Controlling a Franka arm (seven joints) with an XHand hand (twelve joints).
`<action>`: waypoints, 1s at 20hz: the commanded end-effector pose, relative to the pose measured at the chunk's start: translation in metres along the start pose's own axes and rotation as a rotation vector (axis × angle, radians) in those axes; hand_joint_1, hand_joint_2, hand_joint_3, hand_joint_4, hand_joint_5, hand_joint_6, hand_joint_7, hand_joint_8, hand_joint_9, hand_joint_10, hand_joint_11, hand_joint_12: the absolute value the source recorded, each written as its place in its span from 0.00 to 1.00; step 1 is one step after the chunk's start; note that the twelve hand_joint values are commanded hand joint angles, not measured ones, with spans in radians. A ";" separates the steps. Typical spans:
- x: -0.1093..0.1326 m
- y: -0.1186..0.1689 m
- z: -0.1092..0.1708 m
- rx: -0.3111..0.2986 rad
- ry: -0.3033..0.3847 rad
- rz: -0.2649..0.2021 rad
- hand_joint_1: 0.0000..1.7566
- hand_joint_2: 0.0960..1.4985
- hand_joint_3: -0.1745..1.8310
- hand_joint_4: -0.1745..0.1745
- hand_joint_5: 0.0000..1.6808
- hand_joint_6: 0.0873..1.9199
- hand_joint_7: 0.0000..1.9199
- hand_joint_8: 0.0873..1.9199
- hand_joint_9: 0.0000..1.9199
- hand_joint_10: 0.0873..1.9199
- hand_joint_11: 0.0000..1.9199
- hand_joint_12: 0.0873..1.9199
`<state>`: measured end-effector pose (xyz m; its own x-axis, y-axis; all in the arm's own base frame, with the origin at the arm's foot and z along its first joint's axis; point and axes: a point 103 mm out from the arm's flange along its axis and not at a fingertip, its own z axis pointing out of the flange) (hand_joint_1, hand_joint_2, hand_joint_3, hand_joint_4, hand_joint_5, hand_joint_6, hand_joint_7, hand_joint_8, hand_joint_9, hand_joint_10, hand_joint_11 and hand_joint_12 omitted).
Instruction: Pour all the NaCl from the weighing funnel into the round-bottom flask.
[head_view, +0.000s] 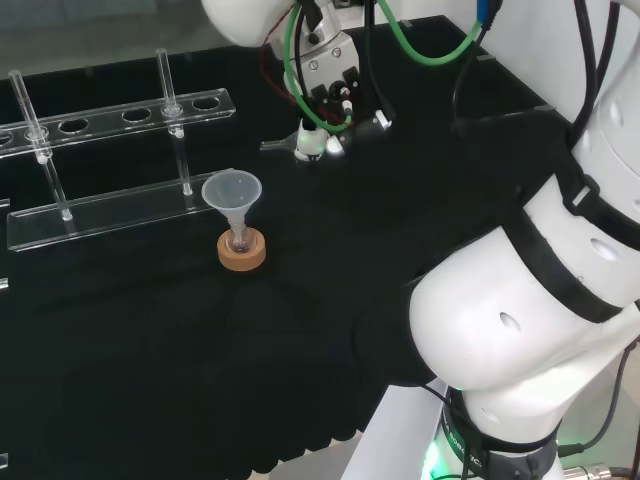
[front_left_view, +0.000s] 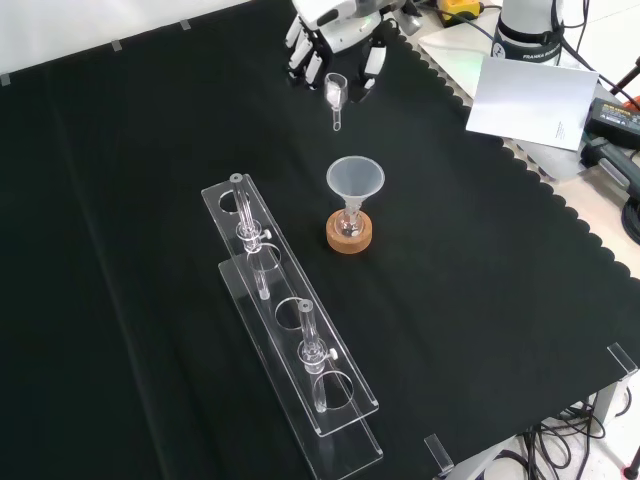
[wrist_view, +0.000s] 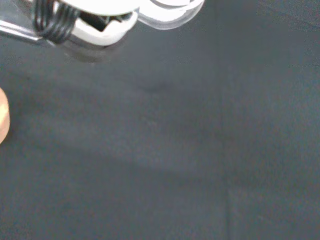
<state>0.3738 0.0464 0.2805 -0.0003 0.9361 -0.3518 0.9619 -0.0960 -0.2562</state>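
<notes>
Hand (front_left_view: 335, 40) w/ fingers curled round the weighing funnel (front_left_view: 336, 95), stem pointing sideways, above the cloth near the flask. Can't tell what's in it. Round-bottom flask (front_left_view: 350, 224) sits on cork ring (front_left_view: 350, 238), plastic funnel (front_left_view: 354, 181) in its neck, beside clear rack (front_left_view: 290, 330).

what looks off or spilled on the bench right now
Nothing stands out. The hand holds the weighing funnel above the cloth, short of the plastic funnel seated upright in the flask on its cork ring. No spill shows; the rack stands level.
</notes>
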 end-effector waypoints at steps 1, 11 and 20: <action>0.007 -0.008 0.001 0.019 -0.027 0.000 0.64 0.42 0.38 1.00 0.77 0.29 0.35 0.31 0.57 0.12 0.45 0.51; 0.023 -0.010 -0.001 0.051 -0.088 -0.012 0.64 0.42 0.38 1.00 0.77 0.29 0.35 0.31 0.56 0.12 0.45 0.51; 0.040 -0.011 -0.003 0.085 -0.146 -0.008 0.64 0.42 0.39 1.00 0.77 0.29 0.35 0.31 0.56 0.11 0.45 0.51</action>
<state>0.3644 0.0785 0.2737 -0.0516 0.8947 -0.4437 0.9397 -0.1070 -0.3249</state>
